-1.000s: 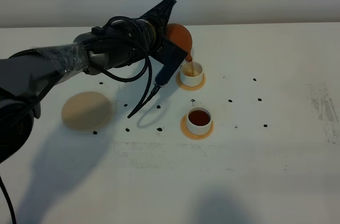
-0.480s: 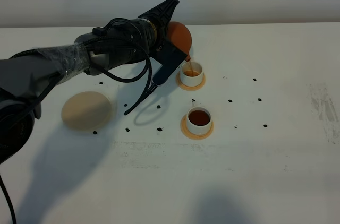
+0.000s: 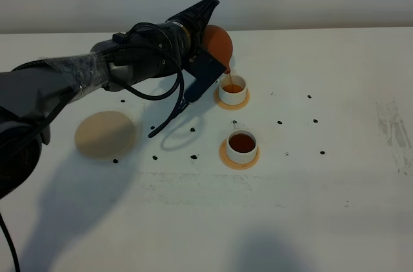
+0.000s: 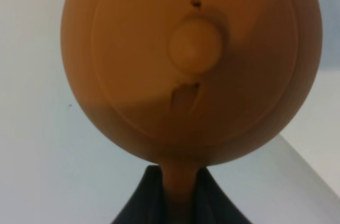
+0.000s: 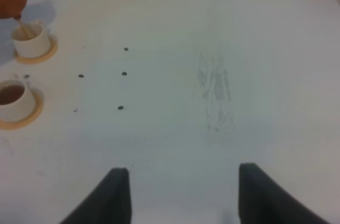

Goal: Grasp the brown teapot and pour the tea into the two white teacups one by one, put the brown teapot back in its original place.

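The left gripper (image 4: 180, 205), on a black, cable-draped arm, tips a squat, round reddish-brown clay teapot (image 3: 218, 43) over the farther of two small white cylindrical teacups (image 3: 233, 93). A thin stream of amber tea (image 3: 227, 73) runs from the short spout into that cup, which sits on a small round orange coaster (image 3: 232, 105). The left wrist view shows the gripper's two dark fingers (image 4: 143, 208) clamped on either side of the pot's loop handle, with the lid and its knob facing the camera (the lid sits in place despite the tilt). The nearer white teacup (image 3: 242, 147), on its own orange coaster (image 3: 239, 163), holds dark reddish-brown liquid close to its rim. The large flat beige coaster disc (image 3: 105, 134) lies on the white table (image 3: 335, 182), well apart from the pot and to the left of both cups in the high view. The right gripper (image 5: 183, 197) hangs above the table, well clear of the cups, its jaws spread wide and gripping nothing; its camera catches both cups and the edge of the pot. Small dark specks (image 3: 279, 122) dot the tabletop around the cups.
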Tool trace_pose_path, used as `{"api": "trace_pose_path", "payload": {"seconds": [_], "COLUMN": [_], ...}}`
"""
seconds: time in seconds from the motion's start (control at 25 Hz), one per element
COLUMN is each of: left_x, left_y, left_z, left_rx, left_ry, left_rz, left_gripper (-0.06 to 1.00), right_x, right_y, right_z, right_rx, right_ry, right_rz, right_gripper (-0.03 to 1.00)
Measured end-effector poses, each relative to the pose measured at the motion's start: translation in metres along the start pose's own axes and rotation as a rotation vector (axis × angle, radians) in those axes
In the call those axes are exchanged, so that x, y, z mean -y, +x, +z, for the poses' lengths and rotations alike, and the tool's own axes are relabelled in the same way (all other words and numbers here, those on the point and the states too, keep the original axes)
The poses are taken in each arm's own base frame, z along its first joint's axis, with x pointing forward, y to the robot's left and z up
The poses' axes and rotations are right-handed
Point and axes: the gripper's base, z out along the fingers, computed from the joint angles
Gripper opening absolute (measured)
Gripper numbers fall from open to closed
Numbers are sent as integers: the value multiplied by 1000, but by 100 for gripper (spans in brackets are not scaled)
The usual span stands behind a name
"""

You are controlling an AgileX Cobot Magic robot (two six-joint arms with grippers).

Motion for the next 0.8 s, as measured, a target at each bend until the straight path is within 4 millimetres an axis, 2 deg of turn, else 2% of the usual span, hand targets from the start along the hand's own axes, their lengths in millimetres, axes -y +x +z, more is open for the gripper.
{"api": "trace_pose_path", "payload": {"seconds": [0.8], "left_x": [-2], "left_y": [0], "left_z": [0], "left_rx": [4], "left_ry": [-17], "left_rz": [29], "left_gripper": [12], "right_x": [0], "right_y": [0], "right_z": [0], "right_rx": [0], "right_ry": [0], "right_rz": [0], "right_gripper": [44]}}
